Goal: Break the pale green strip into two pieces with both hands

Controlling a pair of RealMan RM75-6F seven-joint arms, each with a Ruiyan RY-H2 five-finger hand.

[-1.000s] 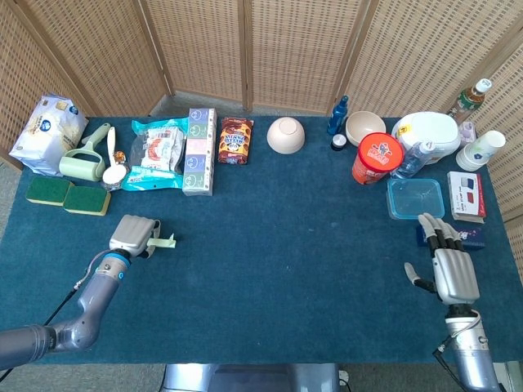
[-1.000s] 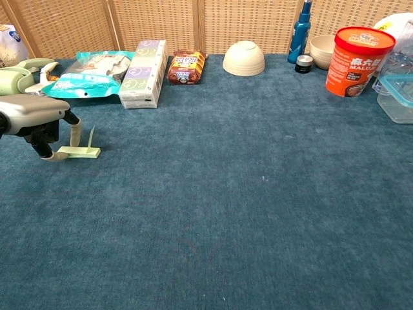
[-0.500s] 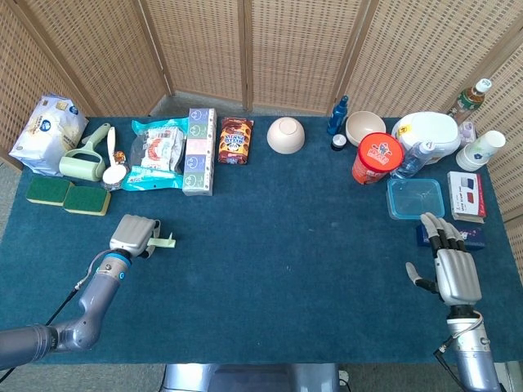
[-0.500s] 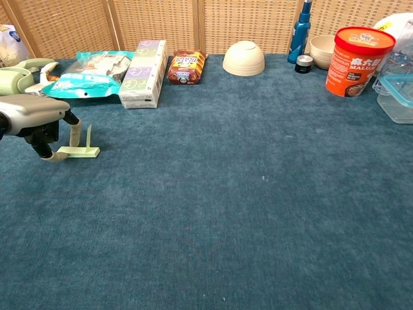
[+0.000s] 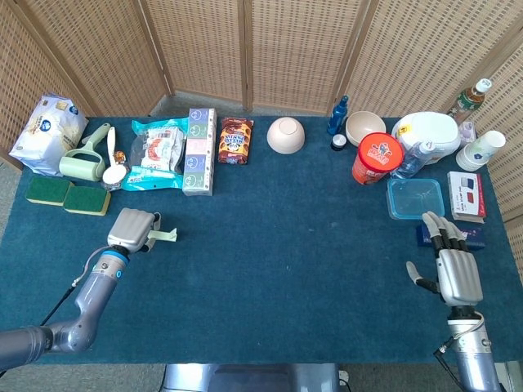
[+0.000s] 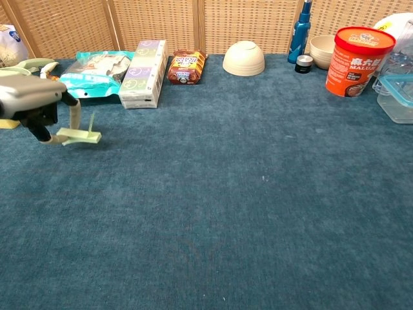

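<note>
The surface (image 5: 278, 245) is covered with dark blue carpet-like cloth and backed by a woven wicker screen (image 5: 245, 49).

Along the far edge, left section: a white bag (image 5: 47, 124), a pale green lint roller (image 5: 86, 159), a teal snack packet (image 5: 157, 155) and a tall pastel box (image 5: 198, 151) lying flat. Two green-and-yellow sponges (image 5: 67, 196) sit side by side in front of the roller. Just right of the pastel box lies a dark cookie packet (image 5: 235, 140), then an upturned cream bowl (image 5: 286, 135).

Right section: a white jug-shaped container (image 5: 427, 135), a red cylindrical tub (image 5: 377, 158), a clear lidded food box (image 5: 416, 198), a cream bowl (image 5: 364, 126), a blue bottle (image 5: 337, 115), stacked paper cups (image 5: 480, 151) and a flat white-and-red box (image 5: 466, 194).

The left hand (image 5: 132, 232) is at the left side of the surface, in front of the sponges. In the chest view, the left hand (image 6: 32, 110) is raised off the cloth, with its fingers (image 6: 75, 119) pointing downward and pinching the pale green strip (image 6: 80, 135). The strip is in one piece, roughly horizontal, and appears slightly above the cloth; one thin end stands up beside the fingers. In the head view the pale green strip (image 5: 166, 237) projects to the right of the hand.

The right hand (image 5: 453, 269) is at the near right edge, well apart from the strip. It holds nothing; its fingers are extended and spread, with the fingertips over a dark blue packet (image 5: 474, 238).
</note>
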